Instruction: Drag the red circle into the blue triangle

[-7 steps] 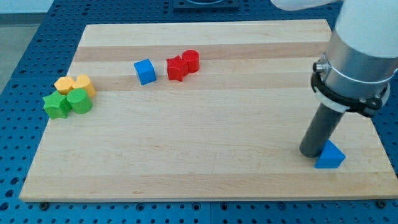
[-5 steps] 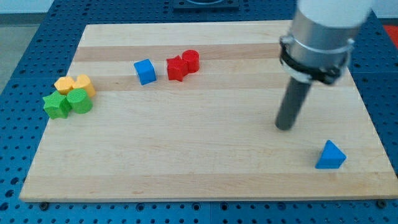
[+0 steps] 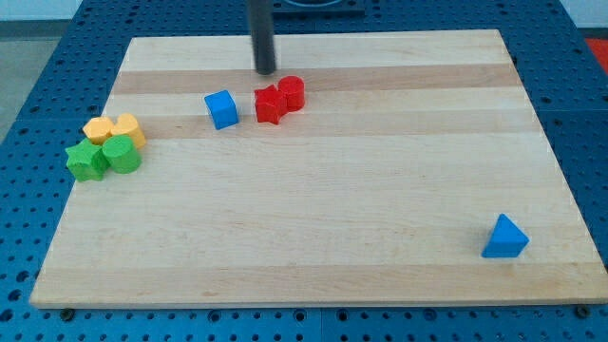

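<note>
Red circle block [image 3: 292, 92] touches the red star block [image 3: 271, 104]; my tip [image 3: 266, 72], a bare rod grasping nothing, stands at its eleven o'clock, placed, I judge, to push toward the blue triangle block [image 3: 503, 237] at five o'clock.

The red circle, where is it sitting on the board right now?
The red circle sits near the view's top, left of centre, touching the red star on that block's right. My tip stands just above and to its left, apart from it.
</note>
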Action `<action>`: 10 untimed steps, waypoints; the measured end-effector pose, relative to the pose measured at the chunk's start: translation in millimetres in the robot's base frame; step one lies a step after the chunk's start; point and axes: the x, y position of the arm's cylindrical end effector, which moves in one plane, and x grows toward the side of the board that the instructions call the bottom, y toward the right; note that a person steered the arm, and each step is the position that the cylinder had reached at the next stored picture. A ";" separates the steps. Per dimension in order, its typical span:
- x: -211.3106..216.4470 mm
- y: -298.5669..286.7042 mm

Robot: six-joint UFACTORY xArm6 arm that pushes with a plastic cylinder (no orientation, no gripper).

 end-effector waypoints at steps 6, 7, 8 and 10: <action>147.5 213.0; 147.0 170.7; 119.6 140.7; 88.5 226.5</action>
